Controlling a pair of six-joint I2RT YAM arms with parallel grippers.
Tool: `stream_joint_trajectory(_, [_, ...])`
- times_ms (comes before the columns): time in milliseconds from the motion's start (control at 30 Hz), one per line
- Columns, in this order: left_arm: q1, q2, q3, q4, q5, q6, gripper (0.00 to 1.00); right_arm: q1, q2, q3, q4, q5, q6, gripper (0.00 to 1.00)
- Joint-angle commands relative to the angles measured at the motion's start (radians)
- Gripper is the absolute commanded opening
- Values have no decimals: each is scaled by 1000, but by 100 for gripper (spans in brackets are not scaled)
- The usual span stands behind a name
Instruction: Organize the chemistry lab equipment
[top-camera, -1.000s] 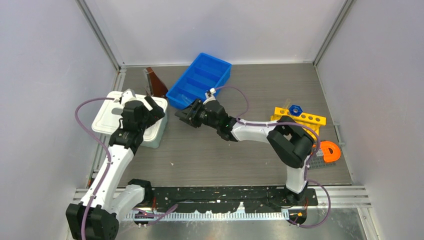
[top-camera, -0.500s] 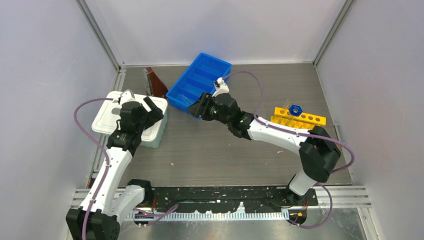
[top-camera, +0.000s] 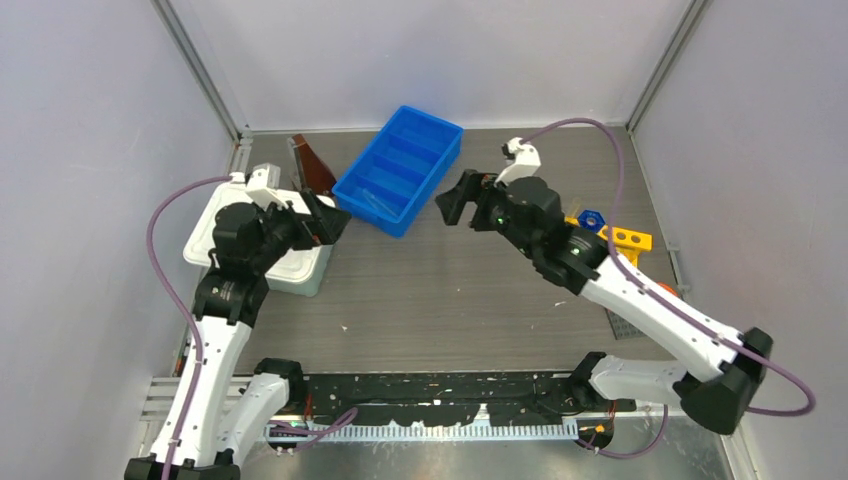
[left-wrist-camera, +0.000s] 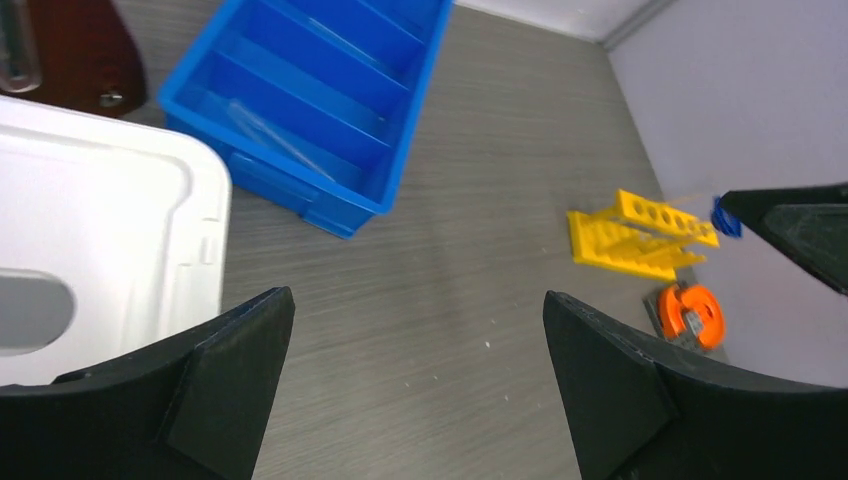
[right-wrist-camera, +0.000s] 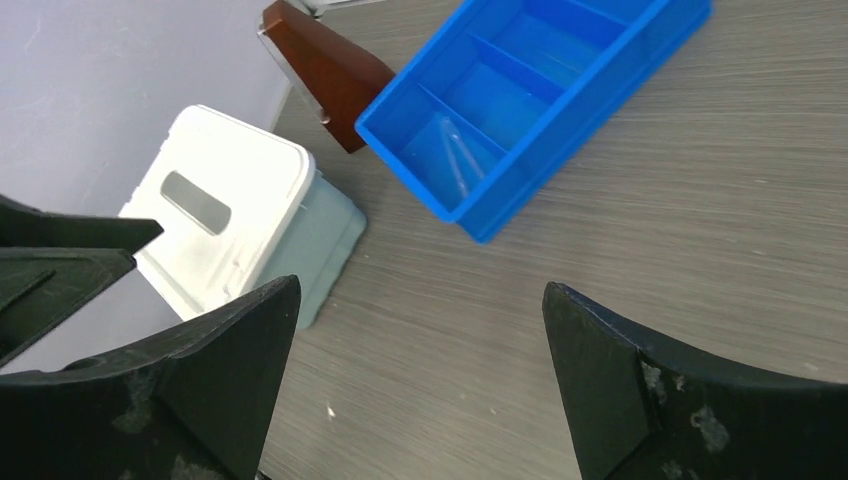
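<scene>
Clear glass, a thin tube (right-wrist-camera: 455, 152), lies in the end compartment of the blue tray (top-camera: 400, 165), the one nearest the frame's centre in the top view. A second ago the right jaws hung half-closed over that same end. Now they stand spread wide and empty, lifted off to the right of the tray. I read that as a drop-off finished, with one piece sorted.

The left jaws, also spread and holding nothing, have shifted slightly and hover over the white lid (left-wrist-camera: 110, 190) at mid-left. Waiting at centre-right are the yellow rack (top-camera: 625, 238) and the blue-capped tube (top-camera: 591, 216), with an orange reel (left-wrist-camera: 688, 312) just below them.

Room is tight at upper left, where the tray's corner, a brown wedge (top-camera: 312, 165) and the lid crowd together. Walls close in on three sides. Bare bench (top-camera: 450, 300) across the lower middle looks like the widest path toward the rack.
</scene>
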Motion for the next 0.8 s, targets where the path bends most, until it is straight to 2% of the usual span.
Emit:
stream_joint_trajectory(0, [4, -12, 18, 85, 233, 28, 100, 6, -137, 41, -223, 113, -104, 99])
stream_joint_trajectory(300, [-21, -73, -130, 310, 405, -31, 100, 6, -430, 21, -447, 287, -39, 100])
stream_joint_trajectory(467, [-48, -107, -207, 372, 402, 21, 100, 7, -564, -23, -496, 325, -14, 99])
stream_joint_trajectory(767, [-58, -147, -239, 381, 388, 40, 100, 6, -618, -94, -515, 322, -6, 99])
